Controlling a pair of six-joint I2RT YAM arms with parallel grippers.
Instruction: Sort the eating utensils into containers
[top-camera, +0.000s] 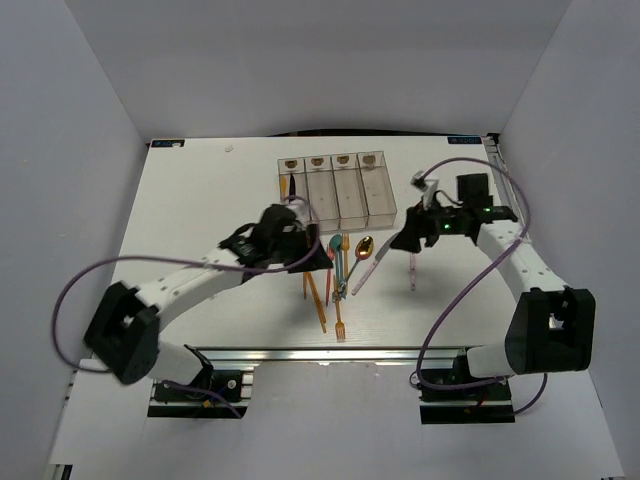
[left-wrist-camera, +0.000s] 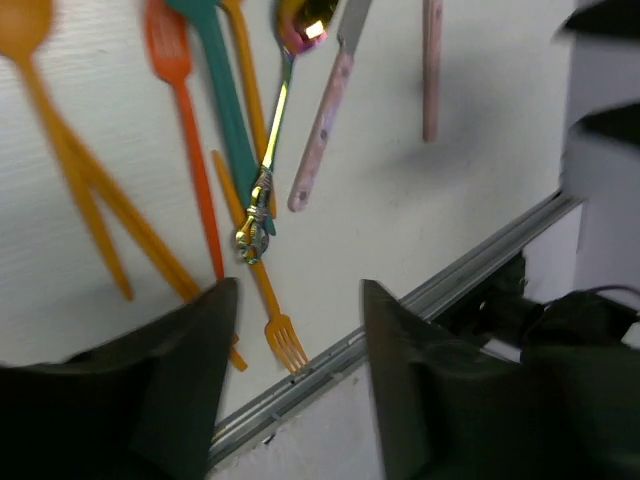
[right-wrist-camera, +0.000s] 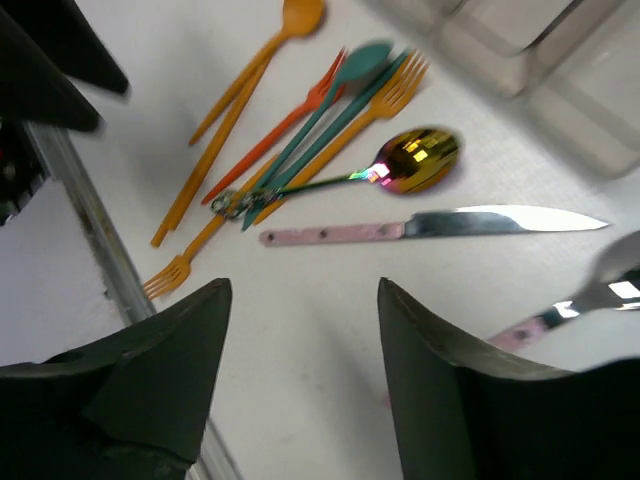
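Note:
Several utensils lie in a loose pile (top-camera: 340, 265) in front of the four clear bins (top-camera: 340, 187): orange spoon (right-wrist-camera: 250, 80), red fork (left-wrist-camera: 185, 130), teal utensils (right-wrist-camera: 340, 100), orange fork (left-wrist-camera: 268, 300), shiny gold spoon (right-wrist-camera: 415, 160), and pink-handled knife (right-wrist-camera: 430, 227). A silver spoon with a pink handle (right-wrist-camera: 600, 290) lies apart to the right (top-camera: 412, 268). My left gripper (top-camera: 318, 258) hovers open and empty over the pile's left side (left-wrist-camera: 298, 300). My right gripper (top-camera: 405, 240) hovers open and empty over bare table near the knife (right-wrist-camera: 303, 290).
An orange utensil lies in the leftmost bin (top-camera: 285, 185). The table's metal front rail (left-wrist-camera: 400, 310) runs just below the pile. White walls enclose the table on three sides. The two arms face each other across the pile.

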